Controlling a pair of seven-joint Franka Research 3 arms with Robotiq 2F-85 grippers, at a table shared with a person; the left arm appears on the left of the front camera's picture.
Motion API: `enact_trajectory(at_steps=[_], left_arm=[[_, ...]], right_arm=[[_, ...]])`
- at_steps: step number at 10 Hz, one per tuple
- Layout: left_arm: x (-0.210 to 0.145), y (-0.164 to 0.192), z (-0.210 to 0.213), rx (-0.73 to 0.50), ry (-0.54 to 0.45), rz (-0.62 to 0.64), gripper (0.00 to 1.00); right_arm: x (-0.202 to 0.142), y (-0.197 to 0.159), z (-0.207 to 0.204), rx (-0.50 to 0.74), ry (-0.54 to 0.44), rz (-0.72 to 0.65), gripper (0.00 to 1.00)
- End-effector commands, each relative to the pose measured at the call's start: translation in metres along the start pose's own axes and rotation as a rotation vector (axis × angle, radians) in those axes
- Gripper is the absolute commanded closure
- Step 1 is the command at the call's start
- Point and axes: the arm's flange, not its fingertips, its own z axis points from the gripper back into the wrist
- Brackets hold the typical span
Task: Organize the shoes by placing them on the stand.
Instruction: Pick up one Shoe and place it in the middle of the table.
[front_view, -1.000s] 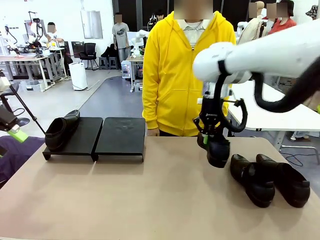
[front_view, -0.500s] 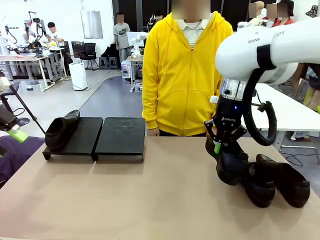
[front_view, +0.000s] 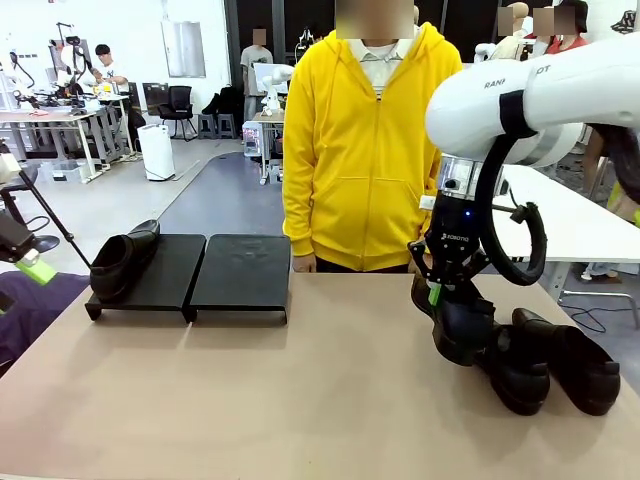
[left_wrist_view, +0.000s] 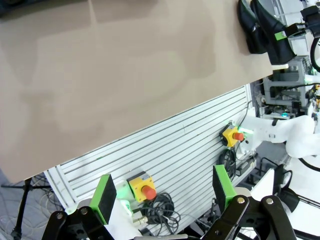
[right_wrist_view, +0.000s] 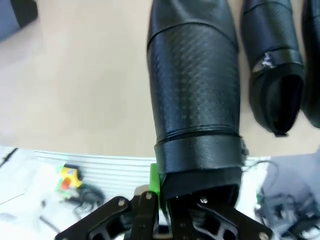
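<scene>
Over the tan tabletop (front_view: 300, 400), busy lab (front_view: 110, 130) beyond; right gripper (front_view: 440, 296) tight around a shoe (front_view: 462, 332)

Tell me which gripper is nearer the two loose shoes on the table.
Right. The right gripper, shut on a third shoe, sits beside the loose shoes; the left gripper hangs far off.

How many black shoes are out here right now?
4 shoes: one on the stand, one in the right gripper, two on the table beside it.
</scene>
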Motion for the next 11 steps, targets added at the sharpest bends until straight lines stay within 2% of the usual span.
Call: enact_trajectory(at_steps=[1,3,5,6,9,11], left_arm=[[0.000,0.000,-0.001,-0.009,-0.014,0.010,0.00],[0.000,0.000,-0.001,-0.009,-0.014,0.010,0.00],[0.000,0.000,-0.001,-0.009,-0.014,0.010,0.00],[0.000,0.000,-0.001,-0.009,-0.014,0.010,0.00],[0.000,0.000,-0.001,-0.009,-0.014,0.010,0.00],[0.000,0.000,-0.001,-0.009,-0.014,0.010,0.00]], right_arm=[[-0.030,0.071,-0.011,-0.064,-0.184,0.094,1.00],[-0.040,0.137,-0.040,-0.076,-0.245,0.144,1.00],[-0.043,0.189,-0.071,-0.075,-0.206,0.175,1.00],[-0.044,0.210,-0.086,-0.110,-0.200,0.137,1.00],[-0.045,0.247,-0.116,-0.167,-0.227,-0.021,1.00],[-0.032,0.257,-0.138,-0.201,-0.139,-0.039,1.00]])
